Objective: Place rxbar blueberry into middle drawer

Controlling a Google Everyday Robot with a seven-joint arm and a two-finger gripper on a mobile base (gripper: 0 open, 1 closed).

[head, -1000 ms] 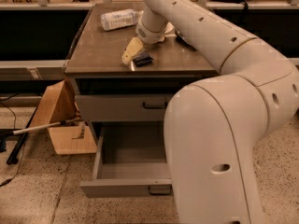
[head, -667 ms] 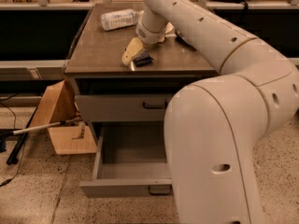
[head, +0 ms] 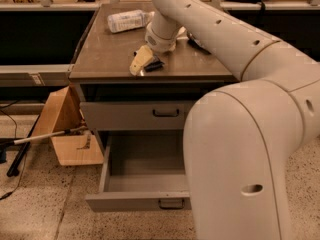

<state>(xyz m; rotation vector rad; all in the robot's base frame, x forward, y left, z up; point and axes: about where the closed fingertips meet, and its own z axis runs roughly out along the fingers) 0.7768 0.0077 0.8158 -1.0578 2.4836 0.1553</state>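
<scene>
- Camera view has the gripper (head: 143,64) low on the cabinet top (head: 107,54), near the front edge, tilted down to the left. The arm (head: 225,39) reaches in from the right.
- Set against the frames from a second ago, the arm has shifted slightly. The gripper sits slightly nearer the front edge and the bar has not lifted.
- A small dark object touches the gripper's right side. We take it for the rxbar blueberry (head: 154,64), lying flat on the top. We cannot tell whether the gripper is clamped on it or standing apart.
- We judge from this slight shift that the pick is in progress: the grasp is being settled and the carry has not begun.
- The middle drawer (head: 135,202) stands pulled well out below the closed upper drawer (head: 130,115). What we see of its floor is bare; its right part is hidden behind the robot's large forward link (head: 235,159).
- The way down passes over the cabinet top's front edge and past the upper drawer's handle (head: 165,113), so the gripper must come outward before it descends.
- A plastic bottle (head: 129,20) lies at the back of the top, well apart from the gripper.
- A cardboard box (head: 62,119) leans on the floor just left of the drawer, off the likely path.
</scene>
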